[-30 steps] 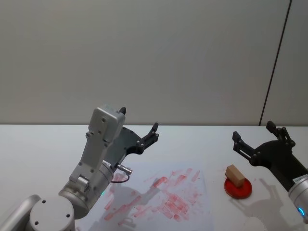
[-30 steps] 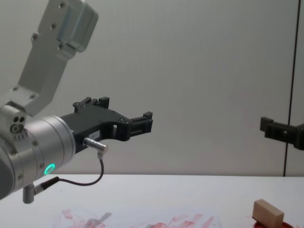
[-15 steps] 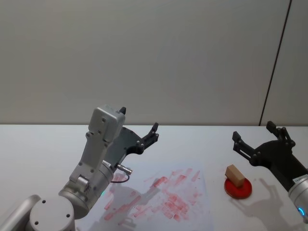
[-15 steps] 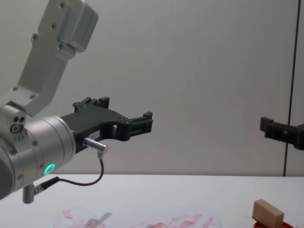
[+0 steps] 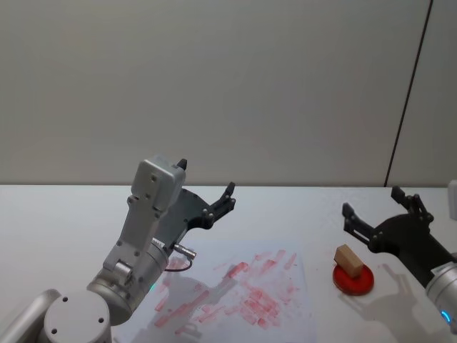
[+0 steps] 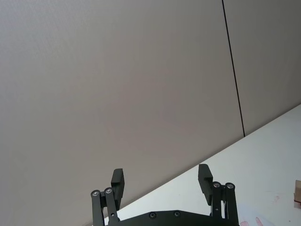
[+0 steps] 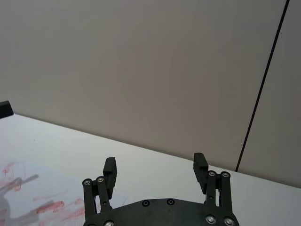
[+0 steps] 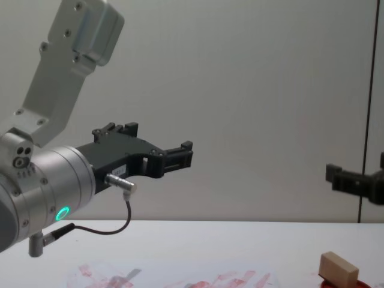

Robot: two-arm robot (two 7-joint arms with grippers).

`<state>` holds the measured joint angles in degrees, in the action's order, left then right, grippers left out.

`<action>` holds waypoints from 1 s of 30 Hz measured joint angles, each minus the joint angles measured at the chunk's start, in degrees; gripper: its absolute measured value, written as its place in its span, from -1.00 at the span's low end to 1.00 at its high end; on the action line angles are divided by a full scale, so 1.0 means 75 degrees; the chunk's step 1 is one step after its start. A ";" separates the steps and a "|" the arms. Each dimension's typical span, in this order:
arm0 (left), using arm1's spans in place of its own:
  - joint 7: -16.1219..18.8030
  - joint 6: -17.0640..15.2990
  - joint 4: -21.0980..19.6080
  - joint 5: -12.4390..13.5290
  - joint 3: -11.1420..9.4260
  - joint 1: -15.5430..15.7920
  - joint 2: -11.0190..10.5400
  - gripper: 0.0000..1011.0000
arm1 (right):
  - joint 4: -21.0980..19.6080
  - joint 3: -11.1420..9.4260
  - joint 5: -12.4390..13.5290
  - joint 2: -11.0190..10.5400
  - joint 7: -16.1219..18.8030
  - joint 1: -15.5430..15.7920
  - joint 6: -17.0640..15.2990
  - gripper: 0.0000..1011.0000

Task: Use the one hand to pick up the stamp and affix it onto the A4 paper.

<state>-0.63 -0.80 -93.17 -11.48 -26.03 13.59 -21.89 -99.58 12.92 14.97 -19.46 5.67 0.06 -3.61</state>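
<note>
Hovering spread-fingered near stamp (image 5: 348,259), right tool (image 5: 371,201) cropped at chest view's edge.

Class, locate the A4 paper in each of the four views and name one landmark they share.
Head: paper low centre, left of the stamp.
Chest: along the bottom edge.
Left wrist: paper beside the open left claw.
Right wrist: paper beside the open right claw.
Shared landmark: the dark wall seam.

Tan stamp (image 5: 348,259), red-smeared white A4 paper (image 5: 239,299)
</note>
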 joint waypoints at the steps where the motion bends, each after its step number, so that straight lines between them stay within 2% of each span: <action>1: 0.0000 0.0000 0.0000 0.0000 0.0000 0.0000 0.0000 0.98 | 0.0025 0.0000 -0.0015 -0.0003 0.0026 -0.0009 -0.0029 0.98; 16: 0.0000 0.0000 0.0000 0.0000 0.0000 0.0000 0.0000 0.98 | 0.0653 -0.0005 -0.0317 -0.0064 0.0620 -0.0201 -0.0548 0.98; 30: 0.0000 0.0000 0.0000 0.0000 0.0000 0.0000 0.0000 0.98 | 0.1223 0.0007 -0.0301 -0.0012 0.0968 -0.0395 -0.0994 0.98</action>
<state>-0.63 -0.79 -93.17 -11.48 -26.02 13.59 -21.89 -90.42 12.97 12.71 -19.55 12.93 -2.90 -11.06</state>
